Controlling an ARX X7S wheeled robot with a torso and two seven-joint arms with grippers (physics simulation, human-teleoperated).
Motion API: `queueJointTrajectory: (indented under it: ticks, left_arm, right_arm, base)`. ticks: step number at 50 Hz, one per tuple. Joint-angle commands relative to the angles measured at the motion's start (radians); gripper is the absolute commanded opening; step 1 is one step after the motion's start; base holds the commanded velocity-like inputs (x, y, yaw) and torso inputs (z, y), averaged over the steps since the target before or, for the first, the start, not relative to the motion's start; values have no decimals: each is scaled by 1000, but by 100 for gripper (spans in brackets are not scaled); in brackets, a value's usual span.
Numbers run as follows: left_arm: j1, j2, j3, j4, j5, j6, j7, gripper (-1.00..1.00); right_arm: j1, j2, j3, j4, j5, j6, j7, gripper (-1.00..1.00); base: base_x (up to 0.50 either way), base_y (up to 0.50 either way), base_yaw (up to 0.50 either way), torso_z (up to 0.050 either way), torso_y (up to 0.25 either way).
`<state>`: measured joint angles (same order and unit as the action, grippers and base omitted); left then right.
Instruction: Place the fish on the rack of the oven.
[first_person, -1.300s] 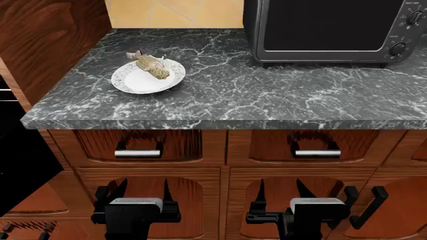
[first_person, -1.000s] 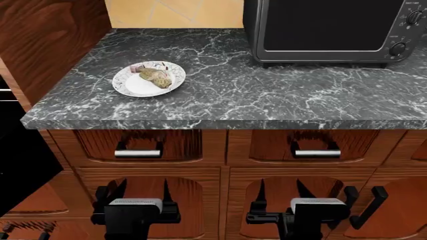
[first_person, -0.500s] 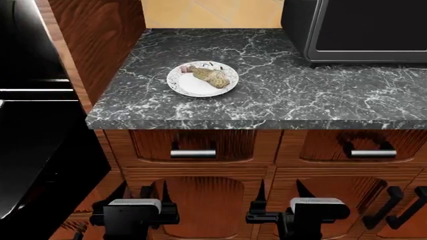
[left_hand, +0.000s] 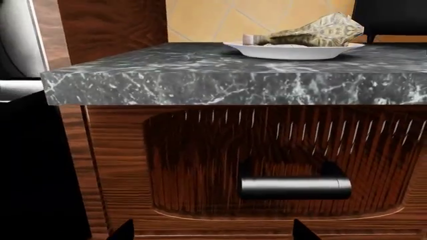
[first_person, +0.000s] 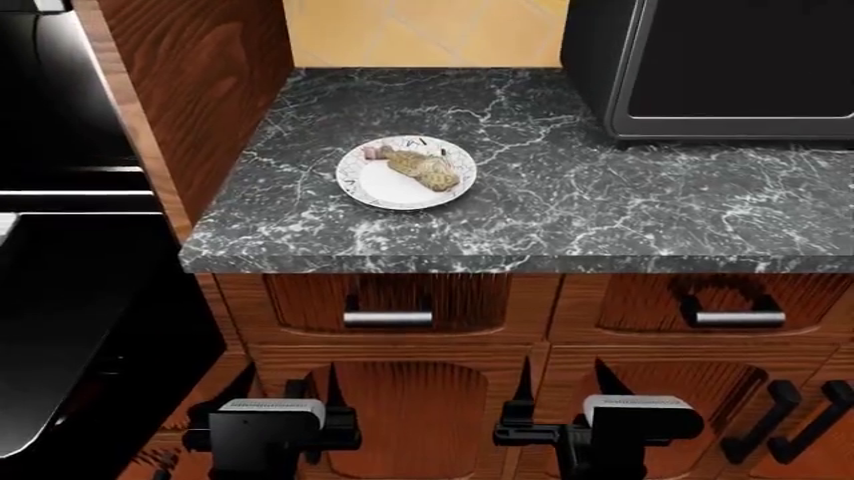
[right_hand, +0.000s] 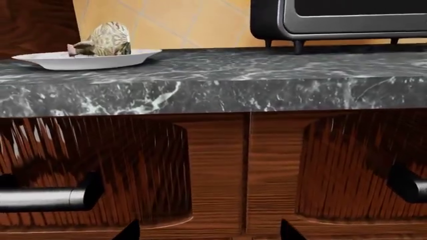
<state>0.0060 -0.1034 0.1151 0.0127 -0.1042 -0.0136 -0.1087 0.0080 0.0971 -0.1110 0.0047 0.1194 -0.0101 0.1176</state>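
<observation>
I look down from the head camera at a dark grey marble-patterned table (first_person: 574, 200) topping reddish-brown wooden cabinets. A small whole fish with olive-tan mottled scales (first_person: 422, 167) lies on a round white plate (first_person: 380, 186), which sits toward the left part of the table, nearer the front edge than the yellow-tiled back wall (first_person: 400, 30). The fish rests across the far half of the plate, its pinkish tail end pointing left. From my left wrist camera the fish (left_hand: 313, 34) shows above the plate rim (left_hand: 293, 51), seen from slightly above table height; my right wrist camera shows the fish (right_hand: 107, 40) head-on on the same plate (right_hand: 87, 60).

At the far right of the table stands a small black countertop oven (first_person: 721, 70), well apart from the plate. To the left, past a tall wooden side panel (first_person: 200, 90), is the large black built-in oven (first_person: 67, 130), with its dark door (first_person: 67, 340) hanging open low at the left.

My left gripper (first_person: 284, 392) and right gripper (first_person: 558, 385) both sit low in front of the cabinet doors, below the drawer with a silver bar handle (first_person: 387, 319). Each has its two dark fingers spread apart with nothing between them. Both are well apart from the fish.
</observation>
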Motion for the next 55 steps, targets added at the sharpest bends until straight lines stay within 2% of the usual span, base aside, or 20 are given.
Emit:
queueJointTrajectory:
  ticks: [1, 22, 23, 28, 29, 30, 31, 32, 33, 35, 36, 38, 42, 44, 47, 55]
  left_arm:
    - [-1, -12, 16, -1, -8, 1, -12, 100]
    - [9, -35, 41, 40, -9, 10, -34, 100]
    - [29, -50, 48, 103, -22, -26, -20, 100]
    - [68, -140, -17, 644, -205, -445, -65, 100]
    - [43, -160, -34, 740, -236, -542, -90, 100]
    - [27, -164, -50, 781, -269, -596, -100, 100]
    - [-17, -173, -90, 862, -350, -708, -122, 100]
    - [-76, -179, -131, 919, -422, -813, -152, 100]
    - [-167, -182, -201, 965, -537, -952, -194, 100]
    - [-280, -187, -283, 998, -669, -1097, -248, 100]
    - [-328, -203, -288, 1007, -673, -1122, -269, 100]
    - [-432, -196, -377, 1010, -827, -1252, -325, 100]
    - [-620, -232, -474, 978, -1046, -1445, -428, 100]
    - [-690, -252, -477, 944, -1085, -1488, -456, 100]
    - [-715, -264, -468, 929, -1104, -1501, -472, 100]
    - [-712, -282, -461, 931, -1106, -1468, -477, 100]
  right_arm:
    - [2, 11, -12, 2, 16, -4, 12, 100]
    - [-5, 33, -19, -42, 58, 35, 37, 100]
    - [-20, 38, -20, -115, 58, 79, 53, 100]
    - [-66, 123, -39, -726, 135, 563, 115, 100]
    - [-49, 144, -27, -831, 174, 665, 121, 100]
    - [-38, 153, -19, -873, 188, 698, 123, 100]
    - [-13, 162, 23, -957, 247, 760, 121, 100]
    - [36, 173, 58, -1025, 300, 896, 149, 100]
    - [116, 252, 64, -1051, 450, 978, 274, 100]
    - [267, 425, 17, -1051, 738, 999, 540, 100]
    - [346, 479, -1, -1051, 888, 1023, 665, 100]
    - [460, 519, 38, -1034, 1170, 1062, 790, 100]
    - [727, 604, -7, -976, 1527, 1088, 1031, 100]
    - [769, 615, -25, -952, 1566, 1094, 1052, 100]
    - [806, 619, -43, -924, 1577, 1109, 1052, 100]
    - [847, 627, -74, -903, 1582, 1133, 1079, 100]
  base:
    - [0, 0, 0, 50, 0]
    - [0, 0, 0, 48, 0]
    - [0, 0, 0, 0, 0]
    - [0, 0, 0, 0, 0]
    - [0, 0, 0, 0, 0]
    - [0, 0, 0, 0, 0]
    - [0, 0, 0, 0, 0]
    - [0, 0, 0, 0, 0]
    - [0, 0, 0, 0, 0]
    - [0, 0, 0, 0, 0]
    - [0, 0, 0, 0, 0]
    - [0, 0, 0, 0, 0]
    - [0, 0, 0, 0, 0]
    - [0, 0, 0, 0, 0]
    - [0, 0, 0, 0, 0]
    - [0, 0, 0, 0, 0]
